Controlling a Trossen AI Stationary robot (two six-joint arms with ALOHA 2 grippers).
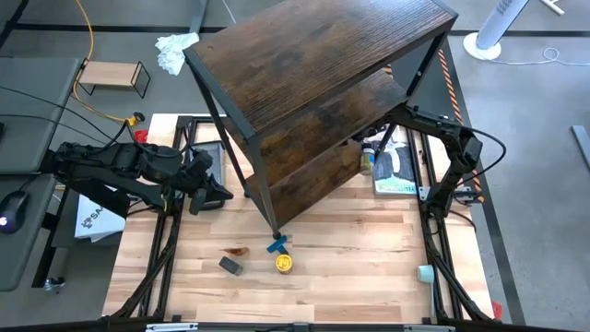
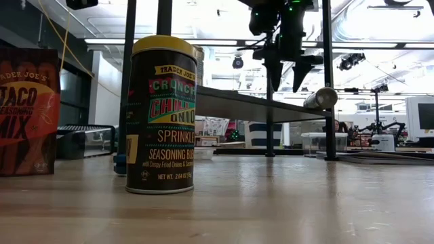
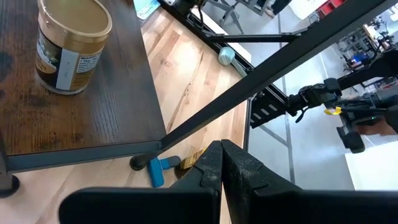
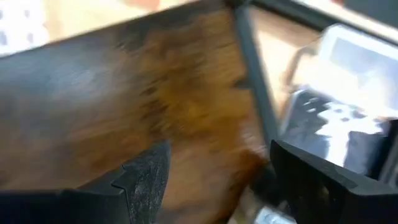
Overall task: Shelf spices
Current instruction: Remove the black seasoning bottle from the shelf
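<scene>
Pale wood tabletop (image 1: 350,267) before you: the yellow-lidded Crunchy Chili Onion jar (image 1: 285,263) stands near the shelf (image 1: 313,101) leg, rigid, light, slick-labelled, best pinched across its body, while your right gripper (image 4: 214,180) gapes empty and left gripper (image 3: 222,171) sits closed.

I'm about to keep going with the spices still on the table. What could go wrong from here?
1. The open right gripper sits close over the dark brown wooden shelf board by its thin black frame post; a careless move could knock the unit.
2. The yellow-lidded spice jar stands right beside the blue plastic piece at the shelf leg, crowding any grasp.
3. The tan-lidded jar already shelved could tip if bumped.
</scene>
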